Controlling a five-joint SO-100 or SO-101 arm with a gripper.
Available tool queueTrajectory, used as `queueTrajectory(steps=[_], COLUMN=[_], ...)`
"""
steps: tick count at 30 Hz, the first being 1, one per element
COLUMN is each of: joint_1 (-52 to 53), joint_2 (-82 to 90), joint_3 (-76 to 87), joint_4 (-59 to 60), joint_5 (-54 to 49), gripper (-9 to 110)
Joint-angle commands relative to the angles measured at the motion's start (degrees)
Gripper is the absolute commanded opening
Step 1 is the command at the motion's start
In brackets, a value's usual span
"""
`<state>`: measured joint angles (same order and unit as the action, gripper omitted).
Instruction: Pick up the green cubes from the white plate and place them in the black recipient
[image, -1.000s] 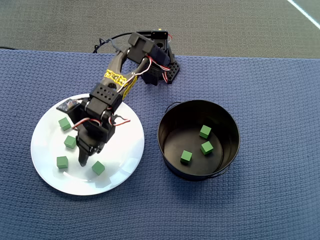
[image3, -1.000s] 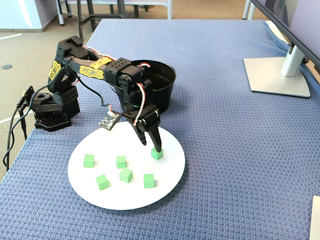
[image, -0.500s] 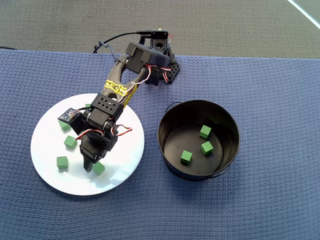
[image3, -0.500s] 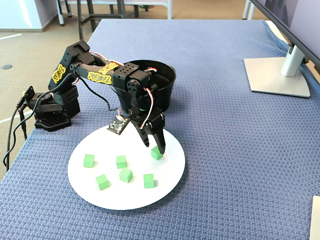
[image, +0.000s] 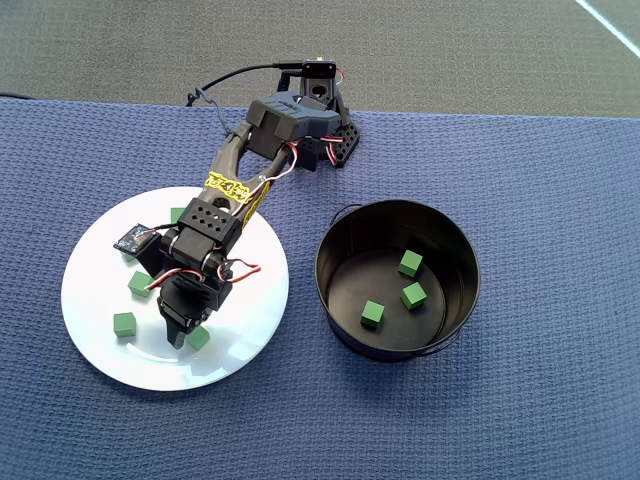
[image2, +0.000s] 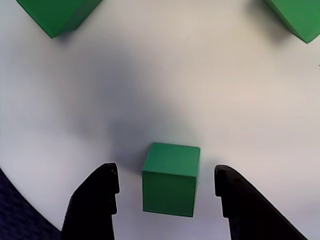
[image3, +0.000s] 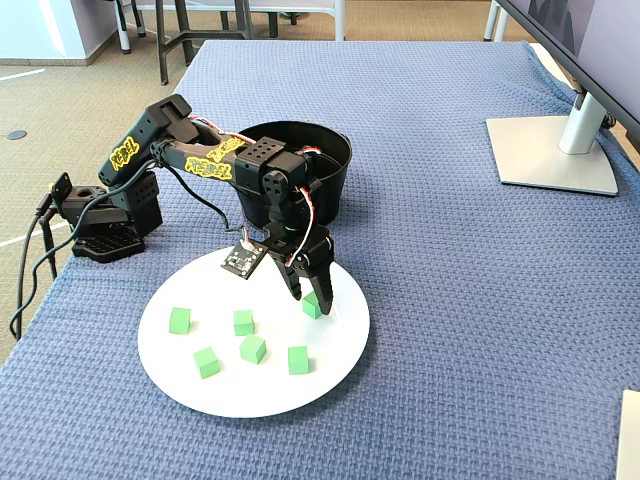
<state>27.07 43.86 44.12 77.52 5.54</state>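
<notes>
In the wrist view a green cube lies on the white plate between my two black fingers, with a gap on each side. My gripper is open around it and touches nothing. From overhead that cube sits near the plate's front edge, under the gripper. Several more green cubes are spread over the plate. The black recipient stands to the plate's right and holds three green cubes.
A blue woven cloth covers the table. The arm's base stands at the cloth's far edge. A grey monitor stand occupies the far right corner in the fixed view, beyond the tin.
The gripper has shifted slightly over the cube near the plate's edge, closed a little, and lowered so its fingers now straddle that cube. The cubes have not moved.
</notes>
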Motion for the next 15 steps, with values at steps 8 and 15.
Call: queueTrajectory(steps=[8, 15], joint_1=[1.1, 2.1], joint_2=[-1.2, 3.5], joint_3=[-5.6, -5.1], joint_4=[0.4, 3.0], joint_5=[-0.6, 1.2], gripper=[4, 0])
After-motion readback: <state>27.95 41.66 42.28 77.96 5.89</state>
